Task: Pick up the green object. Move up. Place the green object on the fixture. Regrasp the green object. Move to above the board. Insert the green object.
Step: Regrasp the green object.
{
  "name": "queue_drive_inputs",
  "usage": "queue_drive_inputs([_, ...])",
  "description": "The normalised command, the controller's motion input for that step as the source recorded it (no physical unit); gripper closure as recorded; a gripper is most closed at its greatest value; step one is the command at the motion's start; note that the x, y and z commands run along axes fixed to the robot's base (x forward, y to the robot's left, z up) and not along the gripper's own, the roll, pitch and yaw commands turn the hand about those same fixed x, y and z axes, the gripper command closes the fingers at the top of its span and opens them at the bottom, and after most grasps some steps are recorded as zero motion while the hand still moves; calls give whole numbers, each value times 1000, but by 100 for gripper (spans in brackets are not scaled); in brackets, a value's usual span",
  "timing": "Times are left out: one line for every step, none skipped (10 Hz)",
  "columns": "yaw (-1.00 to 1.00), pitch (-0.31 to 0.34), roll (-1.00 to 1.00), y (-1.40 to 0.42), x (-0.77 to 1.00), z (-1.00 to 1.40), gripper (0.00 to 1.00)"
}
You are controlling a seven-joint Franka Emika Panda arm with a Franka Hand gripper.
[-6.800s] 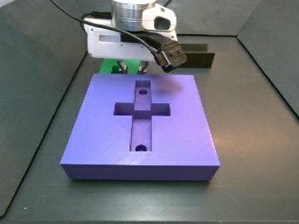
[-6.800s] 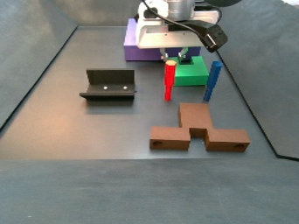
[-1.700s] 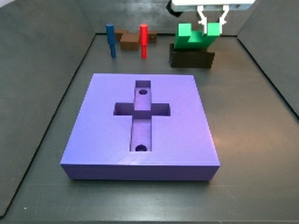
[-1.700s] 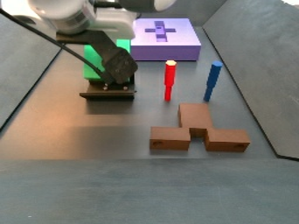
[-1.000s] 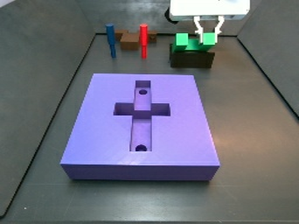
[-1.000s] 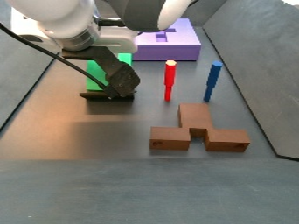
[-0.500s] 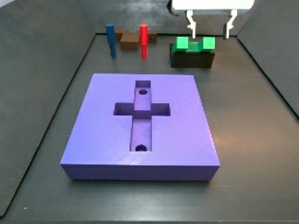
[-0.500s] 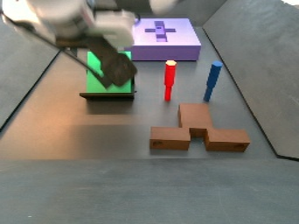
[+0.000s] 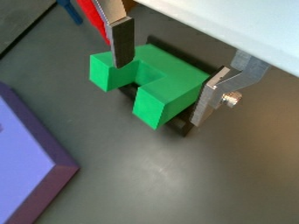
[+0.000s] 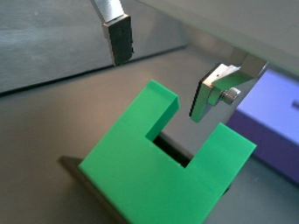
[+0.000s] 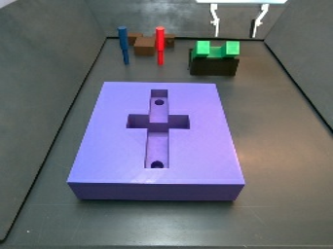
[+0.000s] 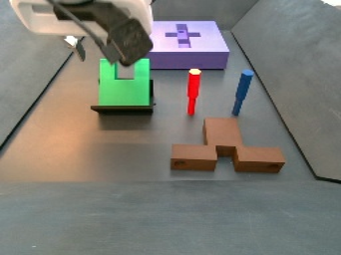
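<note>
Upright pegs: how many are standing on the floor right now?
2. The red peg stands right of the green object, which rests on the fixture; the blue peg is farther right. The open tool hovers above the green object. None seems hidden.

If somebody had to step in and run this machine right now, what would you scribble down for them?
Tool: open, empty, just above the green object, fingers apart and not touching it, as both wrist views show.
Green object: resting on the fixture at the far end of the floor, notch facing up.
Board: purple slab nearer the camera in that side view, cross slot empty.
Done: pickup, lift, placing on the fixture.
Left: regrasp the green object, carry it above the board, insert it.
</note>
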Motion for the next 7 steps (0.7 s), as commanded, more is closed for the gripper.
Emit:
queue_drive_inputs([160, 0, 1000, -34, 0, 31, 0])
queue_drive_inputs([174, 0, 1000, -37, 0, 6, 0])
queue_drive_inputs([140, 0, 1000, -49, 17, 0, 0])
queue_drive_inputs([100, 0, 1000, -63, 23, 0, 0])
queue_drive_inputs([89, 0, 1000, -77, 14, 0, 0])
queue_drive_inputs([69, 0, 1000, -100, 0, 0, 0])
queue_drive_inputs([60, 0, 1000, -129, 14, 0, 0])
